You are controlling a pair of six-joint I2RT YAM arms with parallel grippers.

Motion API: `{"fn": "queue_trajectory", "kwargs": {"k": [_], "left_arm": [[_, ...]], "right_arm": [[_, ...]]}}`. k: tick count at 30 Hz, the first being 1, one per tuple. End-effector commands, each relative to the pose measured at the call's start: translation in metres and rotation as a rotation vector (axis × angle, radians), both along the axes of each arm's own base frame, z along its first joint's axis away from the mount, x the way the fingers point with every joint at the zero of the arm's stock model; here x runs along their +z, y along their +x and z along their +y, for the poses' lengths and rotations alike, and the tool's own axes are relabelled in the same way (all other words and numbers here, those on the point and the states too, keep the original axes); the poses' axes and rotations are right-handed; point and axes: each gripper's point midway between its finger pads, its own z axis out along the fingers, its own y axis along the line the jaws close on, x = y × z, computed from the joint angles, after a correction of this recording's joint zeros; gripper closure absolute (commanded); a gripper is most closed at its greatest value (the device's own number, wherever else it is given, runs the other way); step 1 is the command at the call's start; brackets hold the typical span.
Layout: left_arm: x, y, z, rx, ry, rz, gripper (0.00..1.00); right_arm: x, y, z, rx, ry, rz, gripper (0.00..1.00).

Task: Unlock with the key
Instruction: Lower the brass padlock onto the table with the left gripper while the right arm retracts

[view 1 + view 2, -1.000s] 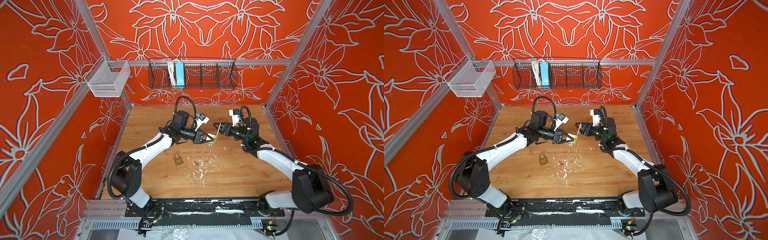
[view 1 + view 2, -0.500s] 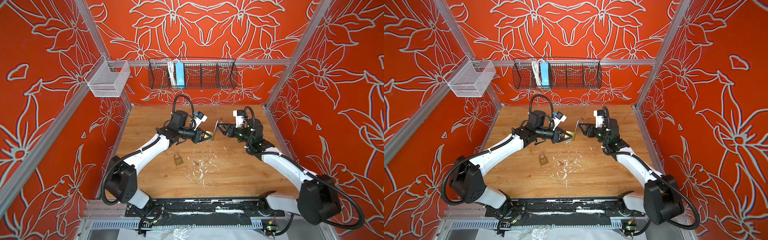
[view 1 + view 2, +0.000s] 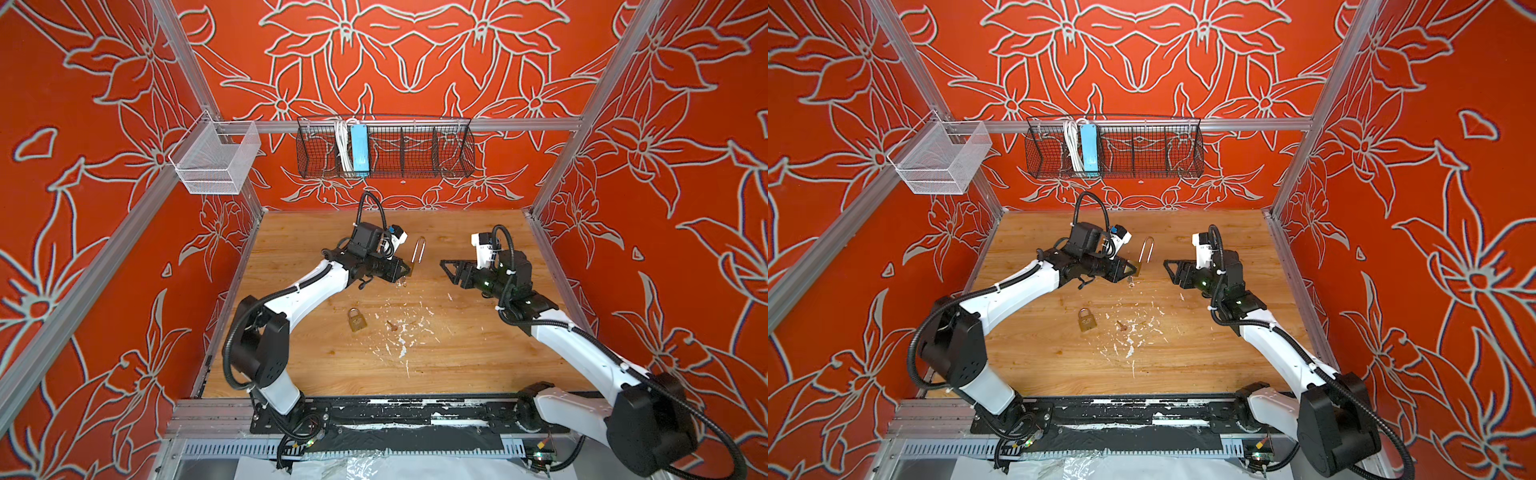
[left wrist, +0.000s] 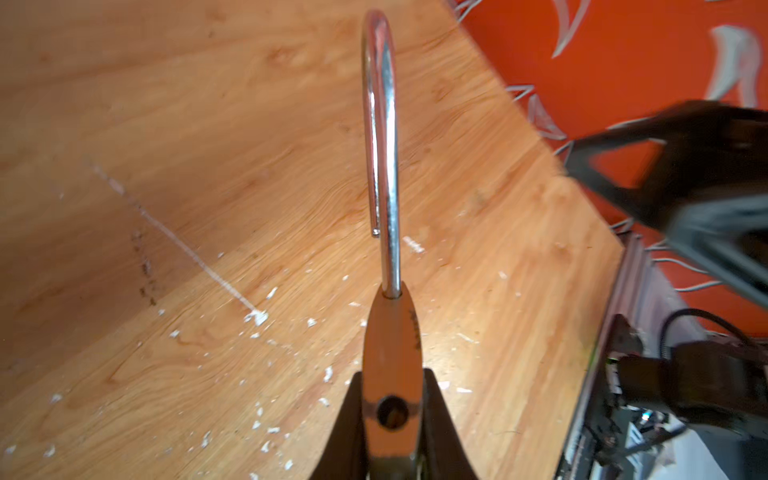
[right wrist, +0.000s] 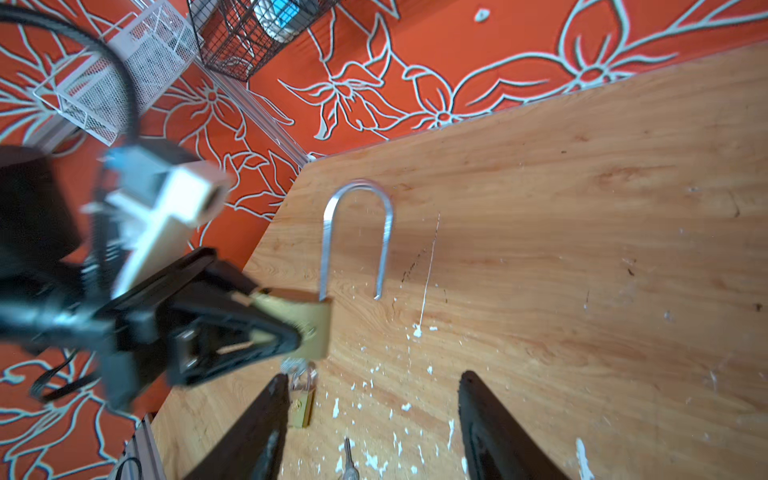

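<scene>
Gripping the brass body of the long-shackled padlock point(image 3: 410, 272), the left gripper point(image 3: 403, 271) had its jaws clamped flat on both faces and held the lock in the air above the wooden surface point(image 3: 457, 357). What a view from the left wrist: the steel shackle point(image 4: 384, 166) stood straight up, one leg seated in the body, the free leg ended in open air, clear of the body. Unlatched, plainly! Something small and silvery point(image 5: 297, 368) hung under the body, too blurred to name.

Across the gap, the right gripper point(image 3: 449, 271) hovered level with the lock and well apart from it, jaws spread wide, nothing between them. From the right wrist, both dark fingers point(image 5: 266, 415) framed wood, white flecks, the small padlock and the key.

Down on the surface, a small padlock point(image 3: 356, 319) lay flat, nearer the front edge than the held lock and below the left forearm in both top views. The key point(image 3: 392, 325) lay just beside it, among the white flecks, touched by neither gripper.

On the back wall hung a black wire basket point(image 3: 415, 166) with a blue power strip point(image 3: 359, 147) in it.
</scene>
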Motion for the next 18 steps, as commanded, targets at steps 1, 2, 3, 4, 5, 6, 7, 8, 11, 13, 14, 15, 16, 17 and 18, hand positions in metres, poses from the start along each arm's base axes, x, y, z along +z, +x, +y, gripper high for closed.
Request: {"fn": "queue_trajectory", "kwargs": {"k": [1, 2, 3, 4, 5, 6, 7, 8, 11, 13, 14, 15, 16, 17, 18], "left_arm": [[-0.010, 0.020, 0.012, 0.061, 0.082, 0.005, 1.00], [-0.018, 0.023, 0.014, 0.075, 0.103, 0.022, 1.00], [-0.027, 0.025, 0.015, 0.080, 0.116, 0.040, 1.00], [-0.033, 0.027, 0.015, 0.088, 0.121, 0.054, 1.00], [-0.041, 0.030, 0.016, 0.099, 0.120, 0.073, 1.00], [-0.046, 0.032, 0.015, 0.100, 0.109, 0.091, 1.00], [-0.049, 0.033, 0.014, 0.093, 0.098, 0.106, 1.00], [-0.053, 0.034, 0.013, 0.084, 0.086, 0.119, 1.00], [-0.060, 0.035, 0.010, 0.081, 0.072, 0.128, 1.00], [-0.061, 0.042, 0.012, 0.099, 0.058, 0.135, 1.00], [-0.059, 0.048, 0.013, 0.111, 0.041, 0.144, 1.00], [-0.056, 0.053, 0.012, 0.119, 0.017, 0.156, 1.00], [-0.053, 0.059, 0.012, 0.132, 0.002, 0.161, 1.00], [-0.051, 0.066, 0.010, 0.147, -0.012, 0.162, 1.00], [-0.048, 0.074, 0.009, 0.166, -0.034, 0.159, 1.00]], "right_arm": [[-0.002, -0.017, -0.002, 0.019, 0.023, -0.014, 0.34], [-0.005, -0.023, -0.002, 0.022, 0.037, -0.013, 0.33], [-0.007, -0.028, -0.002, 0.028, 0.055, -0.018, 0.33], [-0.008, -0.032, -0.002, 0.033, 0.067, -0.023, 0.33], [-0.012, -0.037, -0.003, 0.039, 0.074, -0.020, 0.32], [-0.016, -0.041, -0.003, 0.043, 0.072, -0.015, 0.32], [-0.022, -0.044, -0.004, 0.049, 0.061, -0.006, 0.32], [-0.029, -0.048, -0.004, 0.052, 0.049, 0.007, 0.31], [-0.042, -0.055, -0.008, 0.049, 0.024, 0.033, 0.30], [-0.044, -0.059, -0.009, 0.049, 0.029, 0.034, 0.30], [-0.044, -0.060, -0.009, 0.048, 0.035, 0.031, 0.29], [-0.045, -0.061, -0.010, 0.048, 0.036, 0.030, 0.29], [-0.046, -0.061, -0.010, 0.048, 0.032, 0.030, 0.28], [-0.047, -0.062, -0.010, 0.051, 0.025, 0.030, 0.28], [-0.048, -0.063, -0.010, 0.057, 0.018, 0.032, 0.28]]}}
